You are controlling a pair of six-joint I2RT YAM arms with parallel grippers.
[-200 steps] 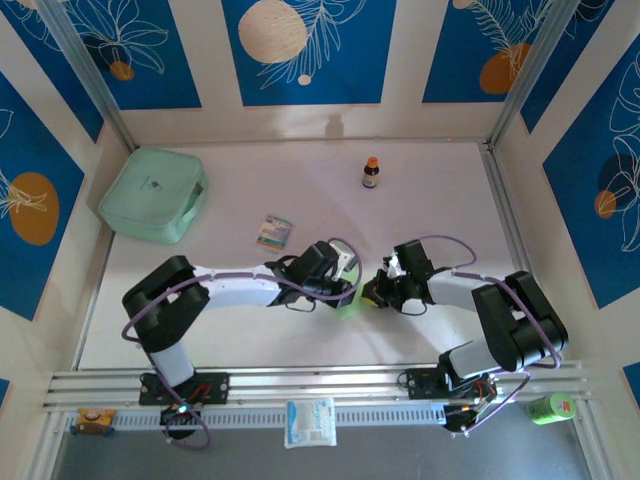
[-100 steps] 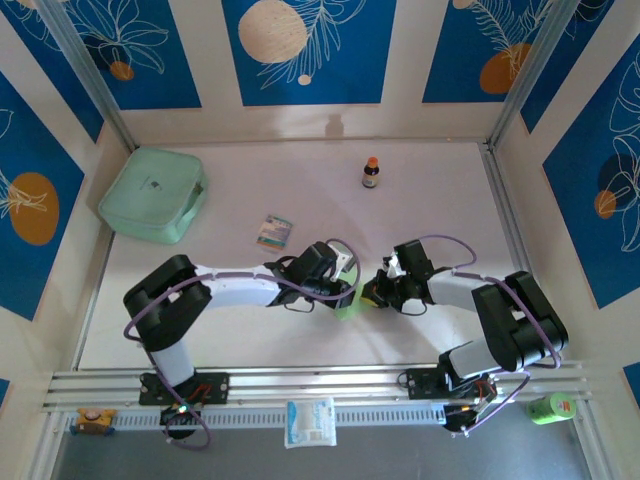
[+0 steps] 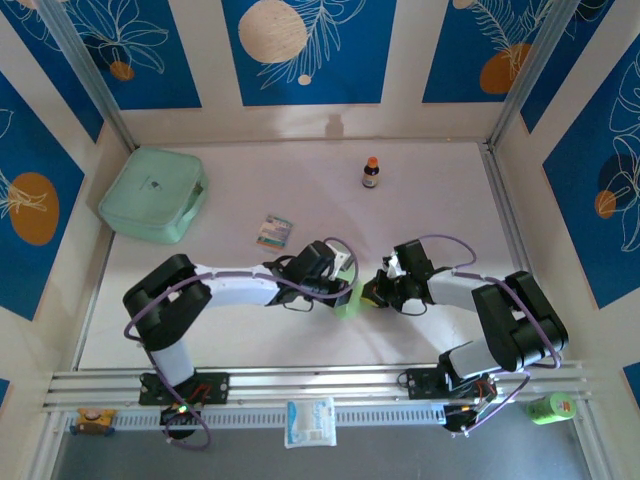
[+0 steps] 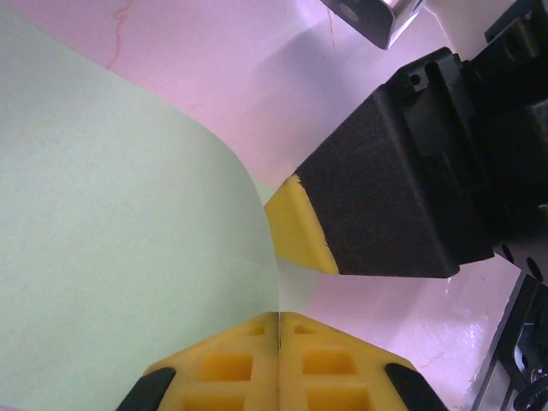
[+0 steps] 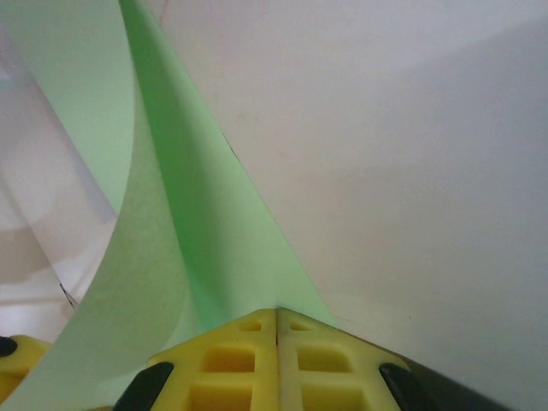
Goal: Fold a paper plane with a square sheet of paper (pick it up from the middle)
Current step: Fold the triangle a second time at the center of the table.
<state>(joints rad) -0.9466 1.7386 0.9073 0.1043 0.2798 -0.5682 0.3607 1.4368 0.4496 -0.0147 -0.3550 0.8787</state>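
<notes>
Unmoved, left hand (image 4: 279, 321) and right hand (image 5: 276, 313) clamp the paper (image 4: 111, 257) over pink table (image 3: 440, 190).

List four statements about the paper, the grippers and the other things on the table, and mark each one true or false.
1. The left gripper and the right gripper are each shut on the square sheet of paper. True.
2. The sheet lies flat on the table. False: it curves up between the two grippers.
3. The mint-green box sits near the table's far left corner. True.
4. The small bottle lies on its side against the striped packet. False: it stands upright, apart from the packet, farther back and to the right.
</notes>
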